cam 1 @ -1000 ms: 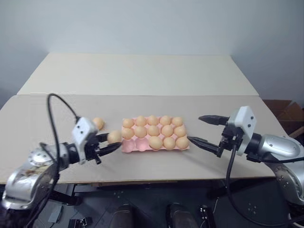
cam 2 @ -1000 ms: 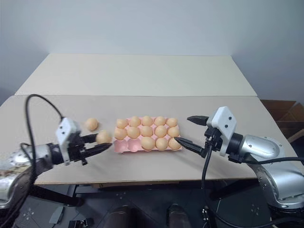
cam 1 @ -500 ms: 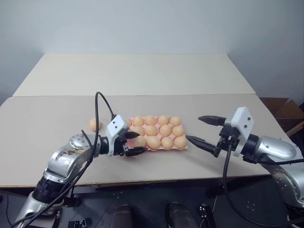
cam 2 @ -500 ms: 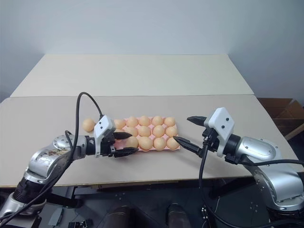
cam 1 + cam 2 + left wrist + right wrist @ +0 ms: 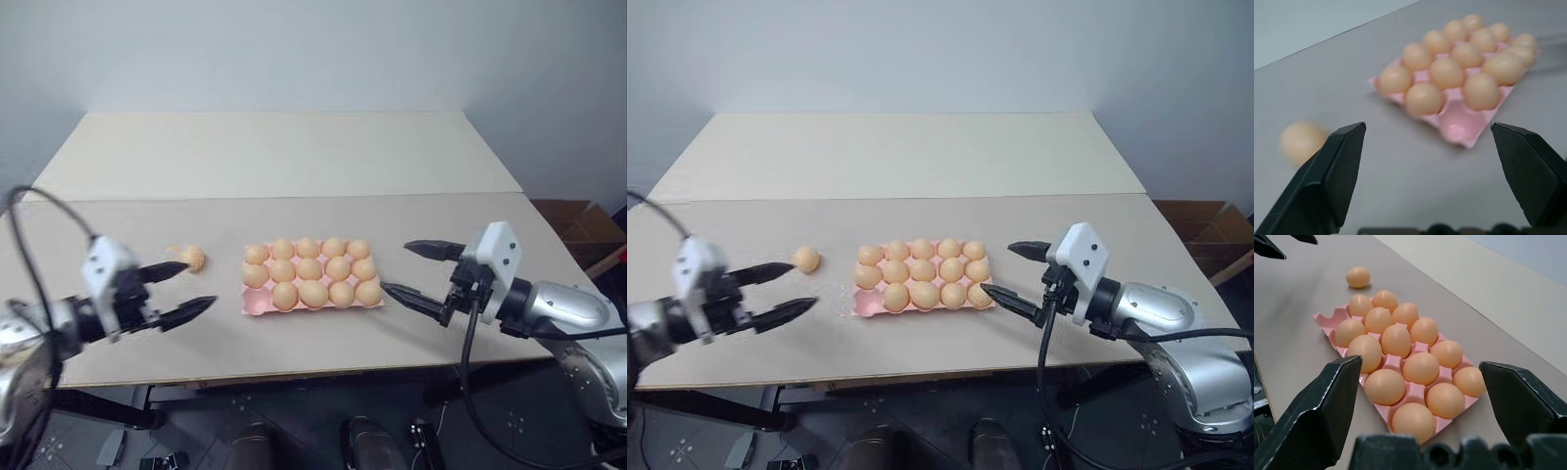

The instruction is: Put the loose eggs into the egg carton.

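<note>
No writing is seen; fourteen eggs are counted in the egg carton [image 5: 257, 305] between both empty, spread-fingered grippers, left gripper [image 5: 179, 290] and right gripper [image 5: 417, 273], one loose egg [image 5: 194, 258] lying just beyond the left fingertips.

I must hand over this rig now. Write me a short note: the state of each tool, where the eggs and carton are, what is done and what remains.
Left tool: open, empty, beside the carton's left end.
Right tool: open, empty, at the carton's right end.
Egg carton: on the table between the two tools, fourteen cells filled; the near-left corner cell is empty.
Loose egg: one on the table, left of the carton, by the left tool's far finger.
Done: all the eggs but one are in cells.
Left: pick up that egg and put it in the empty corner cell.
</note>
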Available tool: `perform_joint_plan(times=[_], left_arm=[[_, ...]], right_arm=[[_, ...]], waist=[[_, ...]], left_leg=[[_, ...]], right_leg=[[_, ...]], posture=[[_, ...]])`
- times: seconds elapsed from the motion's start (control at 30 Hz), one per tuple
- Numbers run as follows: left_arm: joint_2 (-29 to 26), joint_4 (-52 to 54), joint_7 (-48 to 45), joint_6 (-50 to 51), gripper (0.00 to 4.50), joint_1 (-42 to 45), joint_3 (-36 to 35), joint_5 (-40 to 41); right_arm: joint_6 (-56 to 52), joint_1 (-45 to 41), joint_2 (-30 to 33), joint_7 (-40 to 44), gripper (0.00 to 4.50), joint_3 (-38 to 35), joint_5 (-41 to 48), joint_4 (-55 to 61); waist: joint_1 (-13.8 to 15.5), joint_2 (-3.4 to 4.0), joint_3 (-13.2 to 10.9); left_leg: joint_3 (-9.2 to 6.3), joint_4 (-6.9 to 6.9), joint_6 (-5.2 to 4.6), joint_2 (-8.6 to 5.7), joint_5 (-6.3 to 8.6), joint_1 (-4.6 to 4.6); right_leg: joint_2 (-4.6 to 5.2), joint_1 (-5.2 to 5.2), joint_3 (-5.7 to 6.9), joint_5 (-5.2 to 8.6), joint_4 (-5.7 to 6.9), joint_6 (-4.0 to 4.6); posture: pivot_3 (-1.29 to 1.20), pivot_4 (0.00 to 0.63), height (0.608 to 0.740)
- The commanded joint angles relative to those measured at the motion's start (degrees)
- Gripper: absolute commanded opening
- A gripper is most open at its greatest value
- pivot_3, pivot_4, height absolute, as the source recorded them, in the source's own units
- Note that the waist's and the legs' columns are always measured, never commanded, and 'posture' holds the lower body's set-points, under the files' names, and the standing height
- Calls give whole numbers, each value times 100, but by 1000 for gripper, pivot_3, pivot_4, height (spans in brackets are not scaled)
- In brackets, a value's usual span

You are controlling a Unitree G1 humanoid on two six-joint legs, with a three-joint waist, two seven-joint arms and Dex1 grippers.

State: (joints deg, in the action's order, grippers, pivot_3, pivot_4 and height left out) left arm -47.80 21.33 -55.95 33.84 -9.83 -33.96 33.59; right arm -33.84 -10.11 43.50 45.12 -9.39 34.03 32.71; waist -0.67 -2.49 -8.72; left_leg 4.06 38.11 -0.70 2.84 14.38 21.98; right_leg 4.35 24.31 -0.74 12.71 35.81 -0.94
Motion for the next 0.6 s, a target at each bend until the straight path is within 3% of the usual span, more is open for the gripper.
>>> perform_joint_plan(times=[0.03,0.33,0.5,0.6], left_arm=[[97,-33,1,-240,4464,-433,-823,15],[358,262,367,-151,4464,-595,-742,161],[268,80,1293,532,4464,184,-198,55],[285,-484,2045,911,4464,1269,655,-414]], right_arm=[[220,-101,58,151,4500,-49,-6,-59],[200,-217,89,246,4500,-33,-40,-176],[192,-250,81,233,4500,-35,-59,-164],[207,-303,76,215,4500,8,-110,-150]], waist=[[12,0,0],[117,-2,1],[131,-2,1],[154,-3,1]], left_leg=[[0,0,0,1,0,0],[15,0,1,1,0,2],[14,0,1,2,0,1],[7,2,2,-3,-1,-1]], right_leg=[[1,0,0,0,0,2],[4,1,3,3,0,10],[1,0,5,1,5,7],[1,-8,11,-13,7,-18]], posture=[[0,150,740],[0,150,740],[0,150,740],[0,150,740]])
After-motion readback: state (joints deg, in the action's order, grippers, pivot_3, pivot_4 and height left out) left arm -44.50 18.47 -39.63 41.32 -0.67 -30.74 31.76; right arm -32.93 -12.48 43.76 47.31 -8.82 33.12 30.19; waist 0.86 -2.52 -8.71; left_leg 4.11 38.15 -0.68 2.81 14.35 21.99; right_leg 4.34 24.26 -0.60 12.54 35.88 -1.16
